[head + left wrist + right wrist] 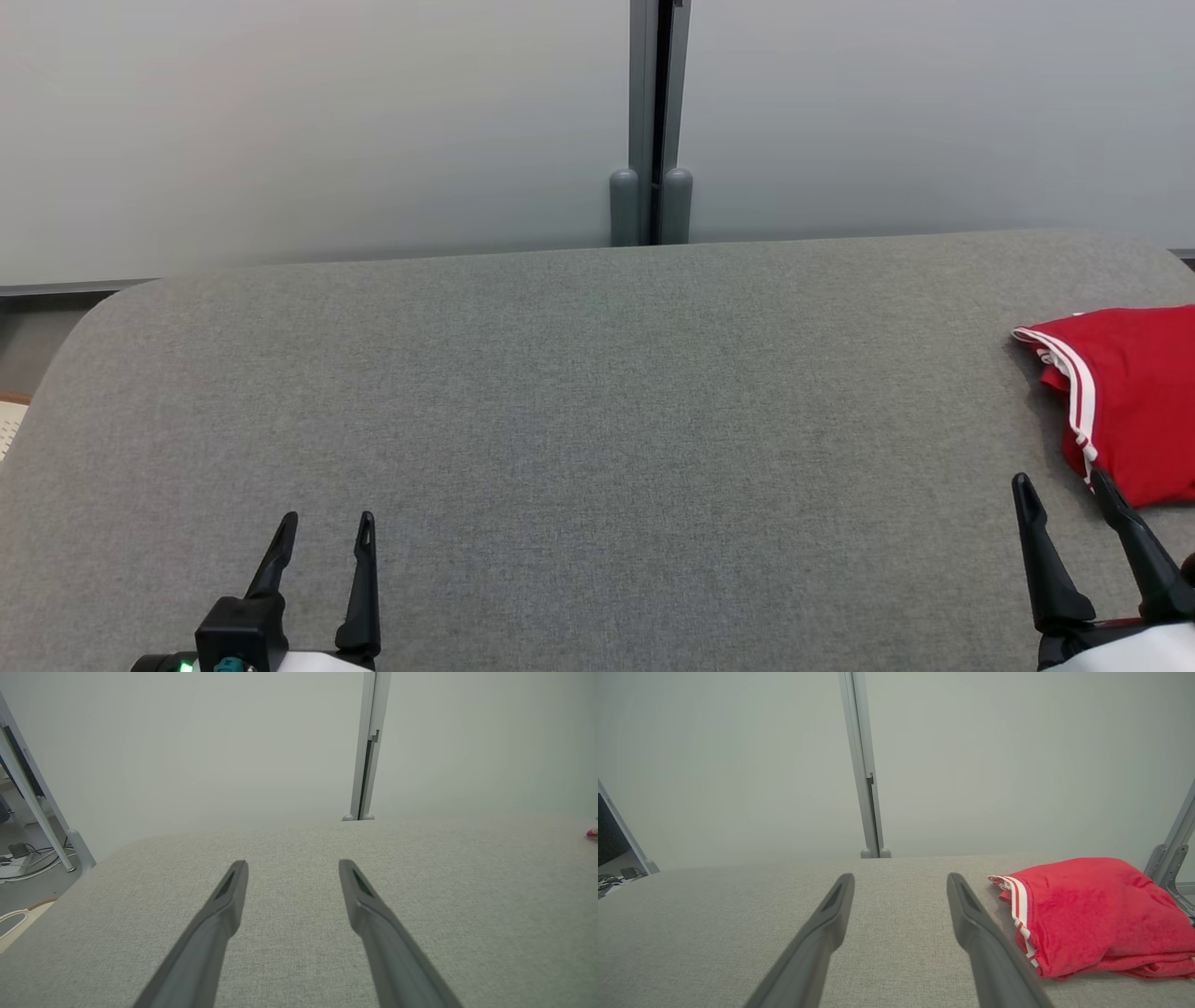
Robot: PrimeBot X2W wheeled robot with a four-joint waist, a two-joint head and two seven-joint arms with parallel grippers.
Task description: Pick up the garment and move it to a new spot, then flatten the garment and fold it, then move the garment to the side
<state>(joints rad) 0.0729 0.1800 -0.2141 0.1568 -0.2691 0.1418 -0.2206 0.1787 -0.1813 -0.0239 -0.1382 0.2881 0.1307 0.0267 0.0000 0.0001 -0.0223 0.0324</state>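
A red garment [1130, 401] with white stripes [1074, 373] along one hem lies at the far right of the grey fabric-topped bench [560, 392]. It sits in a compact, layered bundle with the striped edge turned toward the middle. From the head view part of it runs past the picture's right border. In the right wrist view its layers look stacked rather than spread out, which suggests it is either folded and parked at the side or waiting there to be picked up. These pictures do not settle which.

The left end effector [328, 518] hovers low over the near left of the bench with its fingers spread wide and nothing between them, well apart from the garment. The right end effector [1060, 478] is spread just as wide and is also empty. The garment lies just beside its right finger, but the two do not touch. Both point toward the pale partition wall [280, 121] and its grey post [652, 121]. This looks like a neutral ready pose that leaves the middle of the bench free for spreading cloth.
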